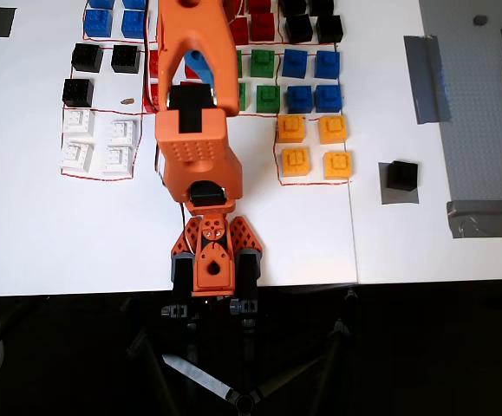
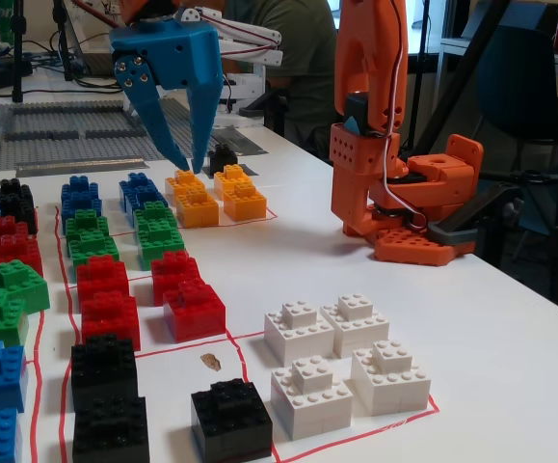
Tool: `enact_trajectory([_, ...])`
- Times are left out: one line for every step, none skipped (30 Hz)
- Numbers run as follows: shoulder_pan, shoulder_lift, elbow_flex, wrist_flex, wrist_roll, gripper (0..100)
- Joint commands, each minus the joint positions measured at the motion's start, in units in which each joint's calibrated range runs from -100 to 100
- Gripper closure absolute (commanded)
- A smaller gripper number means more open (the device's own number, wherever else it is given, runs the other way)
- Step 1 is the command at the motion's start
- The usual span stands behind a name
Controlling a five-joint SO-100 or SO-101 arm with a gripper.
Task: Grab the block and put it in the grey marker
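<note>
The black block point(image 1: 400, 174) sits on the small grey marker point(image 1: 398, 197) at the right of the overhead view. In the fixed view it shows as a small black brick point(image 2: 224, 156) far back, just behind the fingers. My blue gripper point(image 2: 193, 170) hangs raised above the red bricks, well apart from the block. Its fingertips point(image 2: 199, 159) nearly meet and hold nothing. In the overhead view the orange arm point(image 1: 194, 130) hides the fingers.
Sorted bricks lie in red-outlined fields: white point(image 2: 341, 362), black point(image 2: 110, 391), red point(image 2: 148, 294), green point(image 2: 91, 236), blue point(image 2: 81, 198), yellow point(image 2: 211, 198). The arm's orange base point(image 2: 409, 198) stands at the table's edge. A grey baseplate point(image 1: 493, 113) with tape strips lies at the right.
</note>
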Motion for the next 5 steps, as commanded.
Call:
enact_trajectory([-0.53,-4.02,-4.61,1.20,-0.59,98])
enact_trajectory([-0.53,-4.02,-4.61,1.20,-0.59,98])
enact_trajectory([-0.53,-4.10,-4.61,1.20,-0.59,98])
enact_trajectory([-0.53,-4.10,-4.51,1.20,-0.59,98])
enact_trajectory([-0.53,-4.19,-4.51,1.20,-0.59,98])
